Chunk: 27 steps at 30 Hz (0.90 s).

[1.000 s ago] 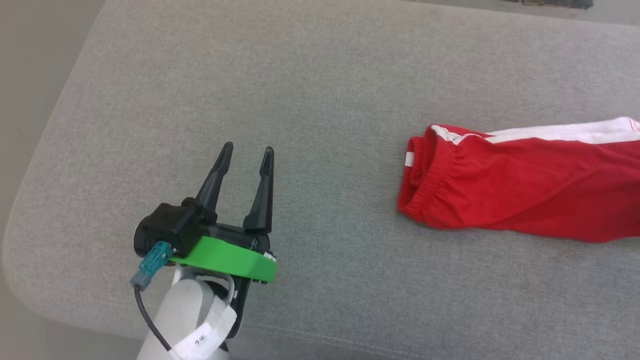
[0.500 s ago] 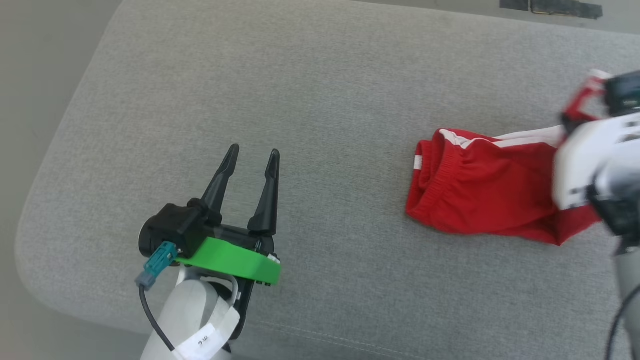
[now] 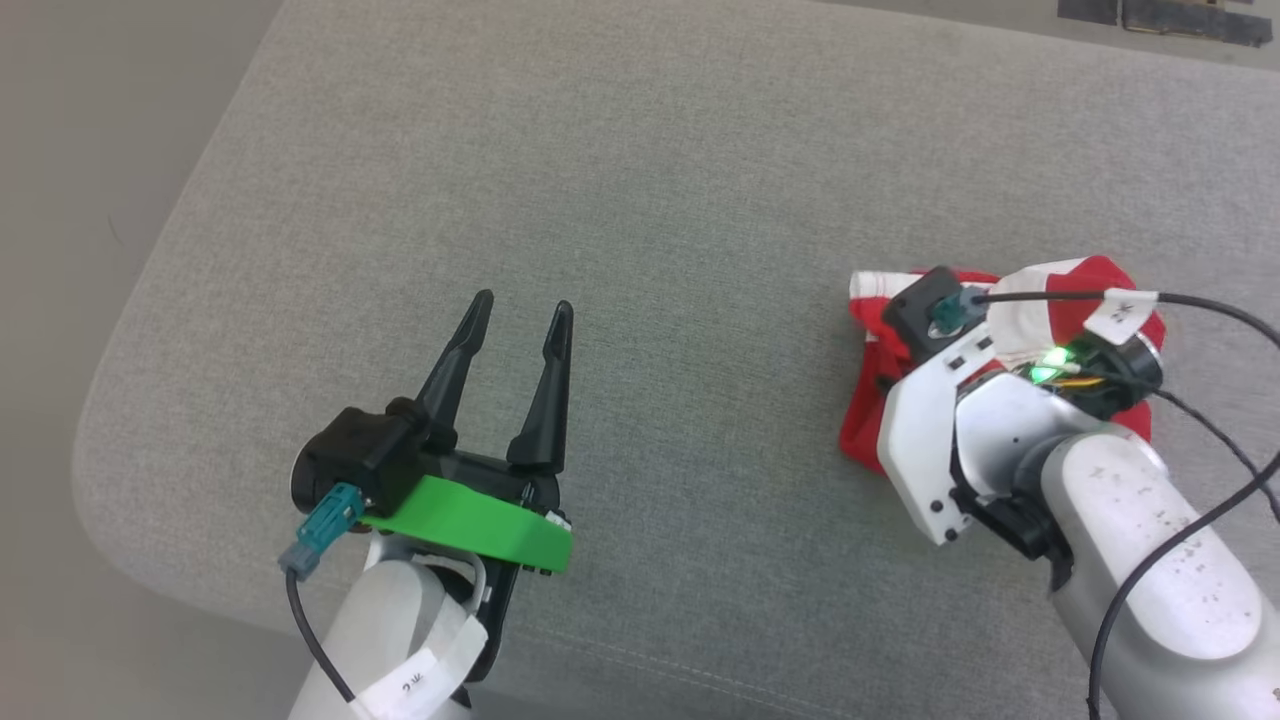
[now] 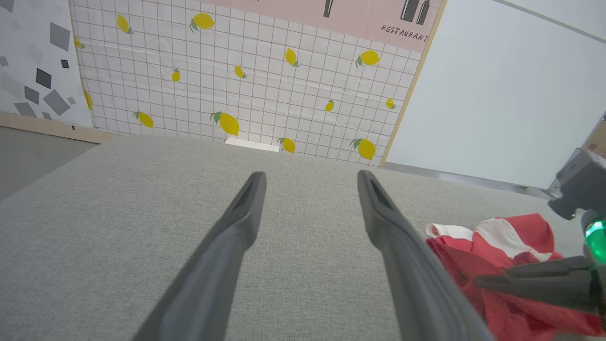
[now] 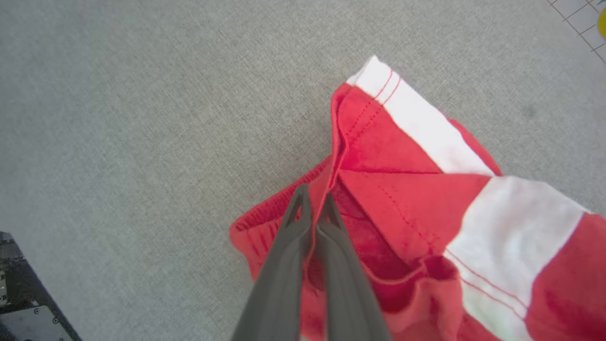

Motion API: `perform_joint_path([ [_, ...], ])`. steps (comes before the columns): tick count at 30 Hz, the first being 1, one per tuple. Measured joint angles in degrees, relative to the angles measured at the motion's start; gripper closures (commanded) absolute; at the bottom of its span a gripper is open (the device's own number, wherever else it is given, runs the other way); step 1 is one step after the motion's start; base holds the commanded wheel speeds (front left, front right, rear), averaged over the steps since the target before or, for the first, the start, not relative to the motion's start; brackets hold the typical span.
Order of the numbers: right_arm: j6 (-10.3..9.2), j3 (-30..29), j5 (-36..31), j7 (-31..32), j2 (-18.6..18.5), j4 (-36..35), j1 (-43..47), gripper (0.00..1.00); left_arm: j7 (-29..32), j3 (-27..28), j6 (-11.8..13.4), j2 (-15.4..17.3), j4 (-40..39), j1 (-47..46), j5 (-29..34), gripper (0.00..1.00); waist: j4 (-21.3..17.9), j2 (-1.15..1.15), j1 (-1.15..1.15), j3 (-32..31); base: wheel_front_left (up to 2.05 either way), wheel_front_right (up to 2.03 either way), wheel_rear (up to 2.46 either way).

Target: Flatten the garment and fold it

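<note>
Red shorts bunched on grey cushion | my right gripper clamps a fold by the waistband | my left gripper spread wide, well apart from them

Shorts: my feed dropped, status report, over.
Left gripper open, off the shorts. Right gripper shut on shorts edge. Shorts bunched on gray cushion.

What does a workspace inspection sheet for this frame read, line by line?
Surface: grey woven cushion, flat.
Job's things: red shorts with white side stripes, bunched, partly doubled over.
Clutter: nothing seen.
Hands: left hand open above bare cushion; right hand shut on a shorts edge.
Cables: black cable runs along right arm; teal-plugged black cable behind left hand.
Surroundings: lemon-print grid wall sheet, pale wall panel.
</note>
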Motion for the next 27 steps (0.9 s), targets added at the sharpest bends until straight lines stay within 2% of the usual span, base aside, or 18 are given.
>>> perform_joint_path([
  [1, 0.0, 0.57, 0.3, -0.1, -0.11, 0.46, -0.1, 0.66, 0.0, -0.02, 0.0, 0.0, 0.0, -0.02, -0.27, 0.0, 0.09, 0.0, 0.0, 0.08, 0.0, 0.0, 0.0],
  [2, 0.0, 0.96, 0.68, -0.27, -0.14, 0.74, -0.17, 0.0, 0.0, 0.0, 0.0, 0.0, 0.0, -0.03, -0.52, 0.0, 0.1, 0.0, 0.0, 0.1, 0.0, 0.0, 0.0],
  [6, 0.0, 1.09, 2.78, -2.74, -0.1, 0.08, -0.21, 0.0, 0.0, 0.31, 0.03, 0.0, 0.04, -0.01, -0.69, 0.0, -0.44, 0.0, 0.0, -0.28, 0.0, 0.0, 0.0],
  [10, 0.0, -1.36, 4.12, -7.42, 0.52, -4.03, 0.22, 0.0, 0.0, 0.82, 0.03, 0.0, 0.29, 0.11, -0.67, 0.0, -1.67, 0.0, 0.0, -1.09, 0.0, 0.0, 0.0],
  [19, 0.0, -17.17, 0.78, -25.86, 5.71, -12.78, 8.23, 0.0, 0.0, 2.16, 0.03, -0.01, 0.75, 1.19, -0.57, 0.0, -5.42, 0.0, 0.0, -3.59, 0.0, 0.0, 0.0],
  [24, -0.01, -25.61, -2.55, -34.84, 8.4, -12.22, 13.47, 0.0, 0.0, 2.41, 0.03, -0.02, 0.77, 1.42, -0.13, 0.0, -7.47, 0.0, 0.0, -4.64, 0.0, 0.0, 0.0],
  [27, -0.01, -28.78, -3.48, -40.49, 9.34, -11.29, 15.58, 0.0, 0.0, 2.69, 0.03, -0.01, 0.82, 1.63, 0.35, 0.0, -8.43, 0.0, 0.0, -5.23, 0.0, 0.0, 0.0],
])
